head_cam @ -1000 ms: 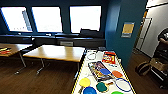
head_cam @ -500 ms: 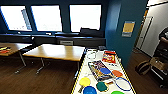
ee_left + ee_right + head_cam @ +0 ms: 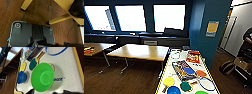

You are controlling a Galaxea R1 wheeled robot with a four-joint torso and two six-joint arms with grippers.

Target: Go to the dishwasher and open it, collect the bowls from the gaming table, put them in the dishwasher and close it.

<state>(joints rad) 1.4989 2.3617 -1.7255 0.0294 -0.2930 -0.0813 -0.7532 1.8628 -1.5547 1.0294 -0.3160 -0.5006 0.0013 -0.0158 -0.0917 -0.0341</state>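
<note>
The gaming table (image 3: 163, 72), white-topped with a yellow edge, stretches away from me at lower right. Near its close end lie a yellow paddle (image 3: 169, 81), a blue bowl (image 3: 173, 90) and a green bowl (image 3: 201, 92). Farther along are an orange paddle (image 3: 201, 73) and a blue one (image 3: 189, 70) resting on a game box. In the right wrist view the green bowl (image 3: 43, 78) stands rim-up and large on the table (image 3: 70, 72). Beside it are the blue bowl (image 3: 21, 77) and the yellow paddle (image 3: 23, 66).
A green paddle (image 3: 186, 86), a blue-rimmed racket (image 3: 207, 83), a flat game box (image 3: 182, 67) and a red box (image 3: 193, 57) share the table. Wooden tables (image 3: 140, 52) stand to the left. A blue wall (image 3: 206, 37), a bag (image 3: 227, 67) and a person (image 3: 247, 37) are on the right. The left wrist view looks down on brown floor (image 3: 37, 11) and yellow table legs (image 3: 58, 19).
The head view has barely shifted. The things on the gaming table lie as before.
</note>
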